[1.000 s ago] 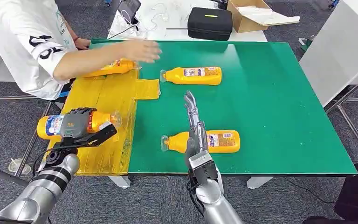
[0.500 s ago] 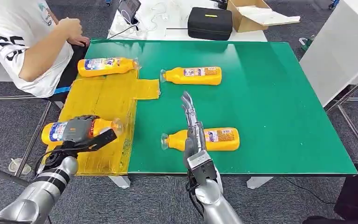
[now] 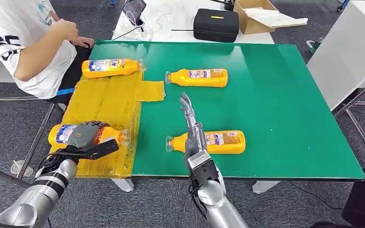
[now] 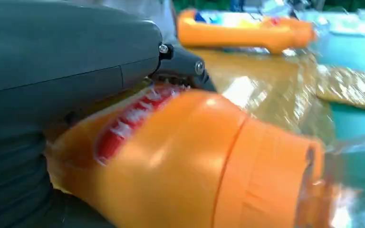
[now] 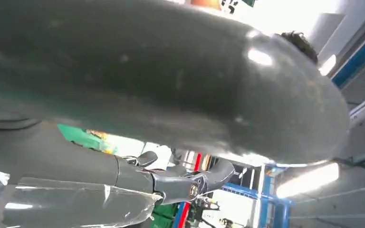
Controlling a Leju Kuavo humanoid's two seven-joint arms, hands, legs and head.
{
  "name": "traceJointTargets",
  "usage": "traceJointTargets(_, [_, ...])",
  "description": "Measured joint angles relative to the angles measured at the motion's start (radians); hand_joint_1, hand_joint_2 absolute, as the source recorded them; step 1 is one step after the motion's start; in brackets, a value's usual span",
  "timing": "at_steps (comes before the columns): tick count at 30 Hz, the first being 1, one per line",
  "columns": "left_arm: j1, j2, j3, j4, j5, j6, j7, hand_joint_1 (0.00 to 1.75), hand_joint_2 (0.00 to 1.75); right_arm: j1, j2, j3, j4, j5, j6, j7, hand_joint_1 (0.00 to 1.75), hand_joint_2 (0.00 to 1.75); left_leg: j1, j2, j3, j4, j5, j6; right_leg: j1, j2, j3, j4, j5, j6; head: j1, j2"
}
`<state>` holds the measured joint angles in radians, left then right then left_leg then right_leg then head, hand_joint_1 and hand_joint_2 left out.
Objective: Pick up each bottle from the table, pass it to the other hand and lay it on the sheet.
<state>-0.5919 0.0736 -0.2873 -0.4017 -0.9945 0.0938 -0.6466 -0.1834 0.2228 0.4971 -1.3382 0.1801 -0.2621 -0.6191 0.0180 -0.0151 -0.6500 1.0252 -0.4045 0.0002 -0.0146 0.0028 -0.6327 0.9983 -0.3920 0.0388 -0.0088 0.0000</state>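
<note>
The orange plastic bottle with the blue-and-red label (image 3: 88, 134) was in my left robot hand (image 3: 86, 138), fingers wrapped round its middle, lying sideways low over the near end of the crinkled yellow plastic sheet (image 3: 108, 97). In the left wrist view the same bottle's shoulder and neck loomed large past my grey thumb. Whether it already rested on the sheet or hung just above it, I could not tell.

A second orange bottle (image 3: 110, 67) lay at the sheet's far edge. Two more lay off the sheet on the green worktop (image 3: 285, 95): one (image 3: 197, 77) just beyond the sheet's far corner flap, one (image 3: 211, 142) well to the sheet's right near the front edge. My right robot hand (image 3: 190, 122) was held out flat and empty, fingers straight, over that nearest bottle. A person in a white shirt (image 3: 24, 38) sat beyond the sheet's far left corner.

My worry was the release: the bottle sat close to the sheet's near-left border, and being round, it could roll off the worktop edge if I let go from any height.
</note>
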Motion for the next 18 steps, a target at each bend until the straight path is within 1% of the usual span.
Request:
traceJointTargets(3, [-0.001, -0.001, -0.001, 0.0, 0.012, -0.044, -0.017, 0.0, 1.75, -0.002, 0.004, 0.0, 0.014, -0.003, 0.005, 0.001, 0.0, 0.0, 0.0, 0.0, 0.001, 0.0, 0.0, 0.0, 0.0, 0.0, 0.001, 0.0, 0.0, 0.0, 0.0, 0.0])
traceJointTargets(6, [-0.004, -0.001, -0.004, -0.003, 0.062, -0.128, -0.047, 0.0, 1.75, -0.006, 0.006, -0.001, 0.028, -0.005, 0.015, 0.002, 0.0, 0.0, 0.0, 0.0, 0.003, 0.0, 0.0, 0.0, 0.0, 0.0, 0.003, 0.0, 0.0, 0.0, 0.0, 0.0])
traceJointTargets(9, [0.0, 0.007, -0.028, -0.032, 0.177, -0.251, -0.053, 0.0, 1.75, -0.011, 0.009, -0.002, 0.042, -0.009, 0.024, 0.002, 0.0, 0.0, 0.0, -0.001, 0.004, 0.0, 0.0, 0.0, 0.0, 0.0, 0.005, 0.0, 0.0, 0.0, 0.0, 0.0])
traceJointTargets(11, [0.009, 0.017, -0.059, -0.06, 0.259, -0.297, -0.056, 0.0, 1.75, -0.016, 0.01, -0.003, 0.053, -0.012, 0.028, 0.002, 0.0, 0.0, 0.0, -0.002, 0.005, 0.0, 0.0, 0.0, 0.0, -0.001, 0.005, 0.0, -0.001, 0.0, 0.0, 0.0])
traceJointTargets(16, [0.026, 0.024, -0.099, -0.093, 0.275, -0.308, -0.06, 0.0, 1.75, -0.022, 0.013, -0.004, 0.068, -0.012, 0.031, 0.002, 0.0, 0.0, 0.0, -0.004, 0.005, -0.001, 0.001, -0.001, 0.0, -0.002, 0.006, 0.0, -0.001, 0.0, 0.0, 0.0])
traceJointTargets(17, [0.028, 0.025, -0.105, -0.097, 0.276, -0.309, -0.06, 0.0, 0.0, -0.023, 0.013, -0.004, 0.071, -0.012, 0.031, 0.002, 0.0, 0.0, 0.0, -0.004, 0.005, -0.001, 0.001, -0.002, 0.0, -0.002, 0.006, 0.0, -0.001, 0.001, 0.0, 0.0])
traceJointTargets(18, [0.031, 0.025, -0.108, -0.102, 0.29, -0.317, -0.06, 0.0, 0.0, -0.023, 0.013, -0.004, 0.074, -0.012, 0.031, 0.002, 0.0, 0.0, 0.0, -0.004, 0.006, -0.001, 0.001, -0.002, 0.0, -0.002, 0.006, 0.0, -0.001, 0.0, 0.0, 0.0])
